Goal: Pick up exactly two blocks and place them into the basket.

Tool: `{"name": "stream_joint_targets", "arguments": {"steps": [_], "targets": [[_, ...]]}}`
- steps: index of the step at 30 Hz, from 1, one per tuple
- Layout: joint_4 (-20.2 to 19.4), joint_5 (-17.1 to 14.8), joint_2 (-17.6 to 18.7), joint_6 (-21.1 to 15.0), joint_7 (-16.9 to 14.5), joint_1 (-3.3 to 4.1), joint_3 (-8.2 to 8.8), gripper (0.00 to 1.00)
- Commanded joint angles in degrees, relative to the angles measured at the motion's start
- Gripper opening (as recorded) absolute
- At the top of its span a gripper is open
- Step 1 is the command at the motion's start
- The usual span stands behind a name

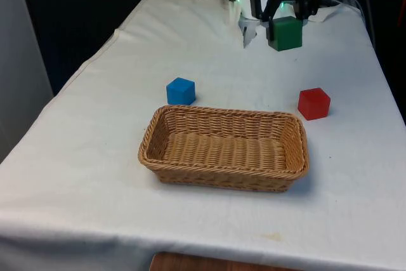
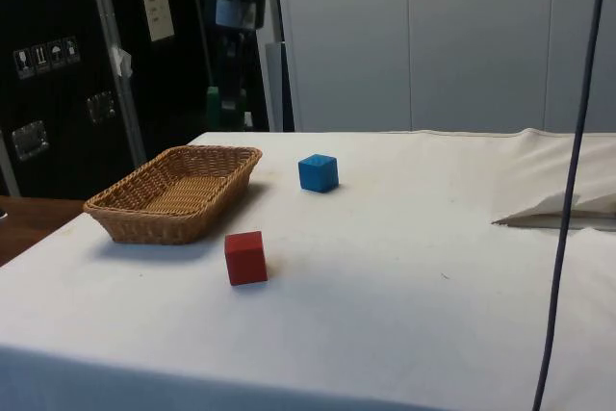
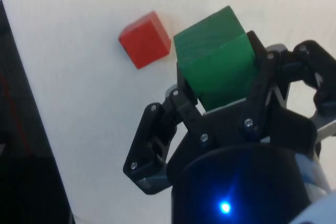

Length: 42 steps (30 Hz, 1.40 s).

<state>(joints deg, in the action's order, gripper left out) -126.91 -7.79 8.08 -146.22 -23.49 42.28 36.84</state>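
Though raised, end effector (image 1: 285,22) (around green block (image 1: 285,33))

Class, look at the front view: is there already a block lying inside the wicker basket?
No. The basket holds nothing; the blue block and red block sit on the cloth, and the gripper holds the green block.

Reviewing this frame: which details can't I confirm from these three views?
- Side view: the end effector is cut off by the top edge, and the green block is a sliver against dark cabinets.
- Front view: the wicker basket near wall hides the floor strip behind it.
- Wrist view: the end effector fingers cover the green block's gripped faces.
- Wrist view: the red block underside is hidden.
- Blue block: rear faces unseen in the front view.
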Motion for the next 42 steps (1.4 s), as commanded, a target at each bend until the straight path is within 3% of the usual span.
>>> {"name": "stream_joint_targets", "arguments": {"steps": [1, 3, 4, 10, 11, 12, 17, 18, 19, 25, 26, 27, 31, 32, 33, 34, 40, 41, 42], "targets": [[1.1, -0.9, 0.8, 0.8, -0.6, -0.29, -0.23, 0.0], [0.7, -0.1, 0.5, 0.3, 0.0, -0.06, 0.0, 0.0], [2.3, -1.3, 1.8, 1.1, -0.8, -0.4, -0.23, 0.0], [6.6, -3.6, 6.3, 1.5, -1.8, -0.86, -0.4, 0.0], [6.2, -2.8, 6.1, 0.9, -1.1, -0.4, 0.11, 0.0], [7.3, -3.9, 7.0, 1.5, -1.9, -0.92, -0.46, 0.0], [10.8, -6.2, 11.5, 1.4, -2.6, -1.26, -0.63, 0.0], [9.7, -5.0, 10.6, 1.0, -1.8, -0.57, 0.11, 0.0], [11.4, -6.5, 12.2, 1.4, -2.7, -1.26, -0.63, 0.0], [16.2, -8.3, 17.3, 1.8, -2.8, -1.43, -0.52, 0.0], [15.1, -7.7, 16.7, 1.0, -2.2, -0.74, 0.0, 0.0], [16.8, -8.5, 18.1, 1.7, -2.8, -1.55, -0.57, 0.0], [19.8, -10.5, 22.1, 1.4, -3.0, -2.29, -0.92, 0.0], [20.3, -10.9, 22.9, 1.4, -3.1, -2.41, -0.92, 0.0], [19.4, -10.1, 22.2, 1.1, -2.4, -1.38, 0.0, 0.0], [20.9, -11.4, 23.5, 1.3, -3.2, -2.52, -0.86, 0.0], [24.1, -15.3, 29.0, 0.9, -3.6, -2.92, -0.34, 0.0], [24.0, -15.0, 29.0, 1.0, -3.3, -2.35, 0.23, 0.0], [24.4, -15.8, 29.6, 0.7, -3.6, -2.98, -0.29, 0.0]]}}
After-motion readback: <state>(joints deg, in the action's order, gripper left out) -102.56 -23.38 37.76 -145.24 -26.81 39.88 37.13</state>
